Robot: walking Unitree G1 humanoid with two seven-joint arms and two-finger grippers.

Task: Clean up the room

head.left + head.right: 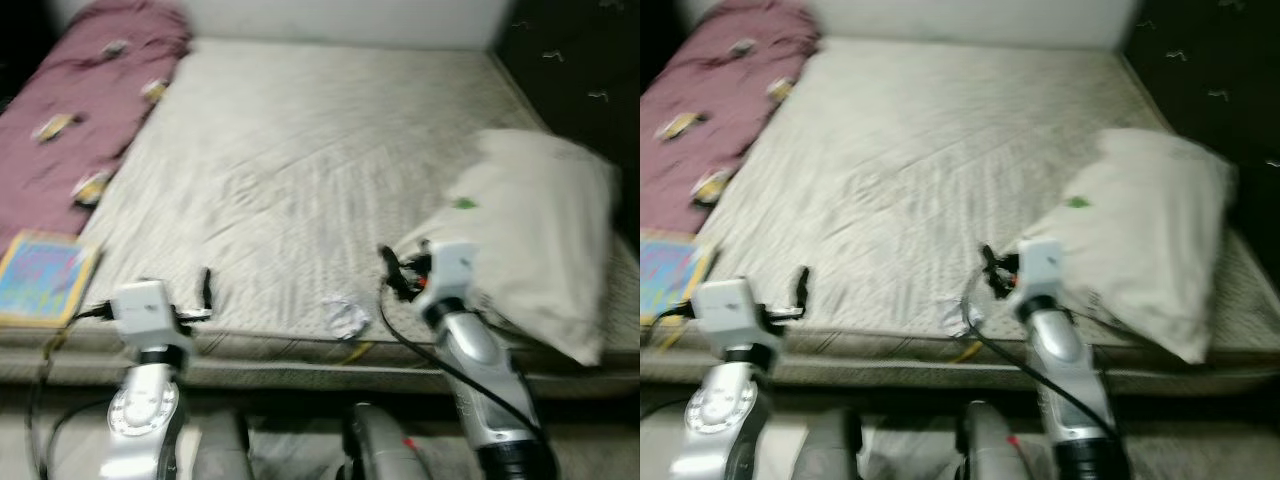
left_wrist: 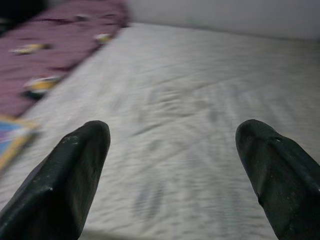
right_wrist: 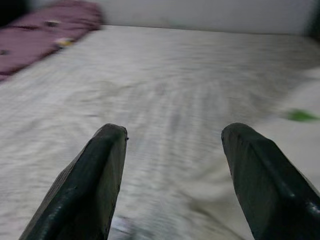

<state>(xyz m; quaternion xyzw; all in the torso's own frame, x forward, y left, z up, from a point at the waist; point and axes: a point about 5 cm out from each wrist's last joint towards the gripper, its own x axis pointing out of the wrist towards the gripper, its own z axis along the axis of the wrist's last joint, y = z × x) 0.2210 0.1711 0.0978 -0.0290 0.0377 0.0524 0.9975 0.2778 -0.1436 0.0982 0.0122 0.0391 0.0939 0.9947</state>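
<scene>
Both grippers, left (image 2: pixel 170 165) and right (image 3: pixel 172 170), spread wide over the bed (image 1: pixel 300 150); crumpled paper (image 1: pixel 347 317) probably gets grabbed next.

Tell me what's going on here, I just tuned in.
The robot stands at the foot of a bare mattress, both arms raised over its near edge. The left hand and right hand are open and holding nothing. A white pillow lies on the right, a crumpled scrap near the edge, a maroon blanket and a colourful book on the left.
</scene>
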